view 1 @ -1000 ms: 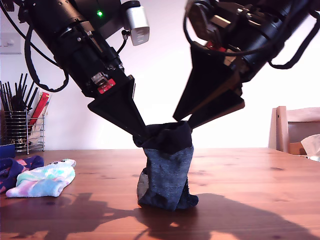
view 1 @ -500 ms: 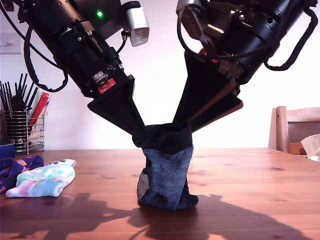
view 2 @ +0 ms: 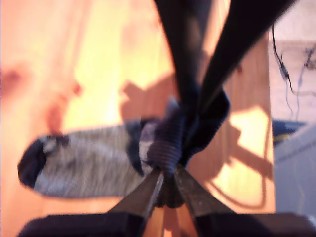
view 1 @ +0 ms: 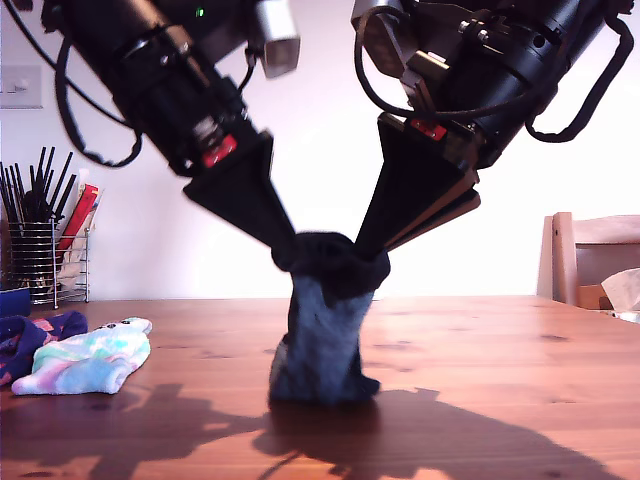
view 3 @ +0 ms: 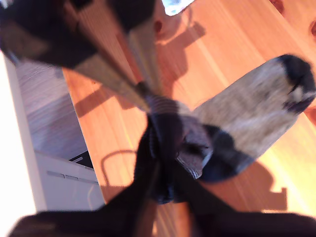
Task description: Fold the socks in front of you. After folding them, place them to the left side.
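A dark grey sock (view 1: 320,340) with a black cuff hangs upright over the wooden table (view 1: 500,360), its toe end resting on the wood. Both grippers pinch the bunched cuff from above. My first gripper (view 1: 368,258), on the arm at the exterior view's right, is shut on the cuff (view 2: 168,148). My second gripper (view 1: 285,252), on the arm at the exterior view's left, is shut on the same cuff (view 3: 173,143). The sock's grey foot (view 2: 84,158) (view 3: 247,113) trails away below. A pastel tie-dye sock (view 1: 90,360) and a navy-purple sock (view 1: 30,335) lie at the exterior view's left.
A wire rack of dark utensils (view 1: 40,250) and a blue container (view 1: 12,300) stand at the exterior view's far left. A wooden chair back (view 1: 590,255) and a crumpled white tissue (view 1: 622,288) sit at that view's right edge.
The gripper at the exterior view's left has risen a little. The cuff is bunched tighter and the hanging sock has stretched narrower.
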Tool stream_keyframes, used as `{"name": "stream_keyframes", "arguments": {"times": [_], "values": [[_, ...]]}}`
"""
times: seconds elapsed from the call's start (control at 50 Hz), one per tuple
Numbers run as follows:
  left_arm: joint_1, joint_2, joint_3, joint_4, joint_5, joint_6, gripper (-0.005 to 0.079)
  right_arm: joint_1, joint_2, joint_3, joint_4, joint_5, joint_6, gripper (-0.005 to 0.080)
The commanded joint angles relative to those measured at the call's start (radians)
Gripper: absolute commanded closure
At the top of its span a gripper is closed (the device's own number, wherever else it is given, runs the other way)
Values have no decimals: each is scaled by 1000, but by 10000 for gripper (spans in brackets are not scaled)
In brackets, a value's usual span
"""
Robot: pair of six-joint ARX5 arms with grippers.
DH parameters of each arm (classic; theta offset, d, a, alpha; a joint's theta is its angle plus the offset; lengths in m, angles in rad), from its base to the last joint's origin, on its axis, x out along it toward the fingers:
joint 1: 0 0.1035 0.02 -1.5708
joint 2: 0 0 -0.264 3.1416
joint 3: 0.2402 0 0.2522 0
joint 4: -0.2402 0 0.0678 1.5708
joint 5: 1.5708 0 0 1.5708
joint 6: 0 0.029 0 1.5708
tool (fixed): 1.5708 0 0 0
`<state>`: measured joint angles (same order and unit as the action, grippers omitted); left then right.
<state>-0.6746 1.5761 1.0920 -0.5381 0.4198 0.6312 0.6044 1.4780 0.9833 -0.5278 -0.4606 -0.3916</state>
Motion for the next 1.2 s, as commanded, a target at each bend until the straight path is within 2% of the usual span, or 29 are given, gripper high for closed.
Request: {"name": "stream_keyframes", "arguments": {"times": [0.0,0.46,0.72,0.78,0.96,1.18], "values": [[5,15,4,2,11,-6,763,11,10,-16,12,-5,-4,763],[5,15,9,-54,16,-18,755,10,10,-16,2,5,-10,763],[12,14,57,-120,13,-28,750,10,10,-16,-6,18,-10,763],[12,14,68,-132,13,-29,718,9,10,-16,-12,24,-11,763],[18,14,81,-159,18,-35,555,10,10,-16,-10,25,-14,763],[24,14,81,-198,25,-40,537,10,10,-16,-14,25,-13,763]]}}
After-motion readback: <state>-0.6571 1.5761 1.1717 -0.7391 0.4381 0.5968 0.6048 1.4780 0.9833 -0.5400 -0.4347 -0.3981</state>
